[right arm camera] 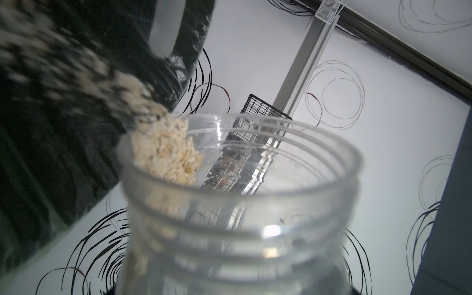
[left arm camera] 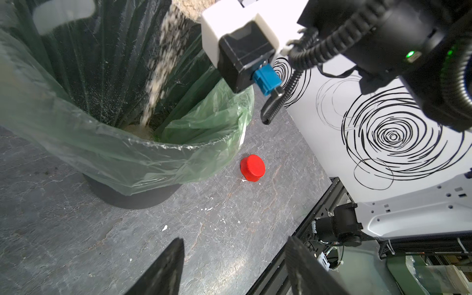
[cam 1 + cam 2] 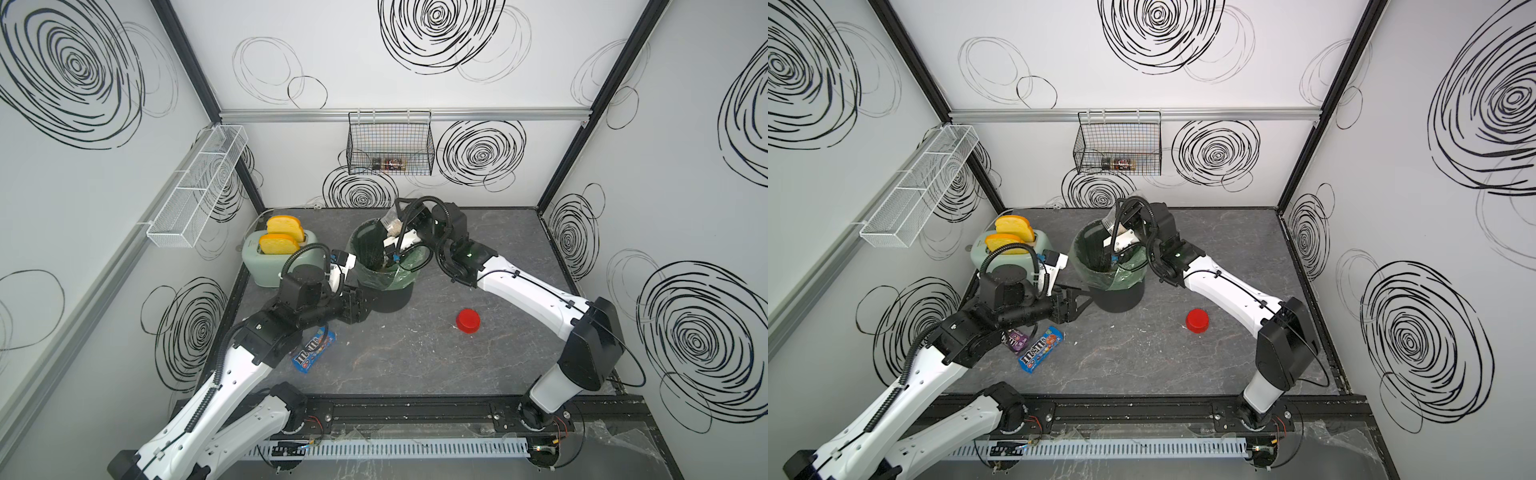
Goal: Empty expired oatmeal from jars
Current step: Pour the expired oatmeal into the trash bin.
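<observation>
Jar (image 1: 242,204) in right tool's (image 3: 397,232) grip; left tool (image 2: 233,240) agape; oatmeal stream (image 2: 159,71): wrist views only

jar (image 1: 242,229): clear plastic, glossy, ridged screw thread at mouth
oatmeal (image 1: 168,150): dry, flaky, matt
red lid (image 2: 252,167): smooth plastic, dull sheen
bin liner (image 2: 115,158): thin green translucent film, crinkled, shiny
bin (image 2: 138,200): black, matt
surface (image 2: 76,242): grey stone-look, veined, matt
wire basket (image 3: 390,143): black metal mesh
</observation>
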You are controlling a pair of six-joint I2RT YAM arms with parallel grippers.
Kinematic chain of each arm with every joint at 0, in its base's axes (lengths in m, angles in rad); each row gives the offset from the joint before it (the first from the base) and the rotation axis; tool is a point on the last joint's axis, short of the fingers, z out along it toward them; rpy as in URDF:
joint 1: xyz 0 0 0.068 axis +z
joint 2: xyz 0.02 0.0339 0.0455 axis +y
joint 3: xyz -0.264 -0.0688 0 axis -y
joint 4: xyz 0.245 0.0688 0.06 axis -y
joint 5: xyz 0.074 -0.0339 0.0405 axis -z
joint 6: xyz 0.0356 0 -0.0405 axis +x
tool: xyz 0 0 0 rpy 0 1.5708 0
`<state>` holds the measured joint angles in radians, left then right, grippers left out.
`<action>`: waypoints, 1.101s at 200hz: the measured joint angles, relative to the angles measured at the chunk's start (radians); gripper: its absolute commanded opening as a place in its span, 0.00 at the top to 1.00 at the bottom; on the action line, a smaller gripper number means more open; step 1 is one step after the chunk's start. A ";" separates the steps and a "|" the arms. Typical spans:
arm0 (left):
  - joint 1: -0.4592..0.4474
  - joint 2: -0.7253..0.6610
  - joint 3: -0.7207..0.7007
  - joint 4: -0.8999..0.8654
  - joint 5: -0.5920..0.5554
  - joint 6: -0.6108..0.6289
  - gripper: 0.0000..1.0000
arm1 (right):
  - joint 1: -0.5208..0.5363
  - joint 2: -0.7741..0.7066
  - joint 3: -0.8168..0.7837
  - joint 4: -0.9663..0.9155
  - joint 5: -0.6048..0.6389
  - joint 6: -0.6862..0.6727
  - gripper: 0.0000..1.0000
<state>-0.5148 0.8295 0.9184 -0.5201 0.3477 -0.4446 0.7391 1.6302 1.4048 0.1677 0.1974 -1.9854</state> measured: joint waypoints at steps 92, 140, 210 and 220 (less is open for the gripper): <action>0.007 -0.005 0.006 0.000 0.000 0.000 0.32 | 0.004 -0.006 -0.004 0.012 0.011 0.009 0.52; 0.008 -0.003 0.006 -0.005 -0.001 0.002 0.32 | -0.003 -0.009 -0.005 0.010 0.004 0.004 0.52; 0.008 -0.012 -0.001 0.003 0.002 0.003 0.32 | -0.006 -0.014 -0.020 -0.003 0.021 0.004 0.53; 0.009 -0.005 0.001 0.002 0.003 0.003 0.32 | -0.001 -0.014 -0.020 -0.004 0.027 0.004 0.52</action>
<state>-0.5056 0.8242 0.9192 -0.5182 0.3508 -0.4416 0.7383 1.6157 1.3849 0.1635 0.2249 -1.9812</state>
